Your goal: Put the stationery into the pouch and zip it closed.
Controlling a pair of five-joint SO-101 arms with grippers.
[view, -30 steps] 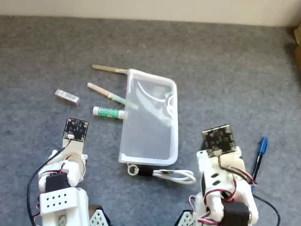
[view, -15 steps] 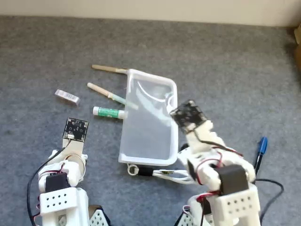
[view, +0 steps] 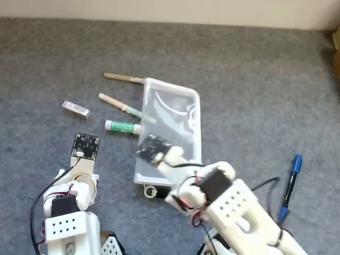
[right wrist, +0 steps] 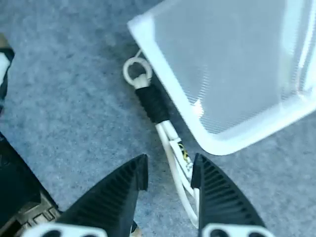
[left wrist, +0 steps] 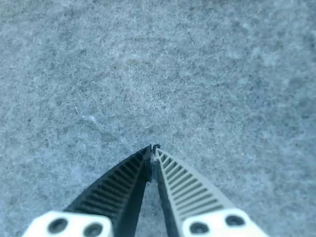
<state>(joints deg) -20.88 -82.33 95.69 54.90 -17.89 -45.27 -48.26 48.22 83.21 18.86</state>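
Just beside the pouch (right wrist: 232, 69), at the near corner away from its ring, the right gripper (right wrist: 170, 163) stands spread over the white cord (right wrist: 165, 133). Well apart from the pouch, the left gripper (left wrist: 153, 148) is pressed together over grey carpet (left wrist: 148, 59).

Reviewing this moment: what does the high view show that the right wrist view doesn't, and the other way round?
High view: a wooden pencil, a second pencil, a green-and-white tube, a wrapped eraser and a blue pen, all lying on the grey carpet. Right wrist view: the right gripper, open, with the white cord seen between its fingertips. Both: the translucent pouch and its white ring.
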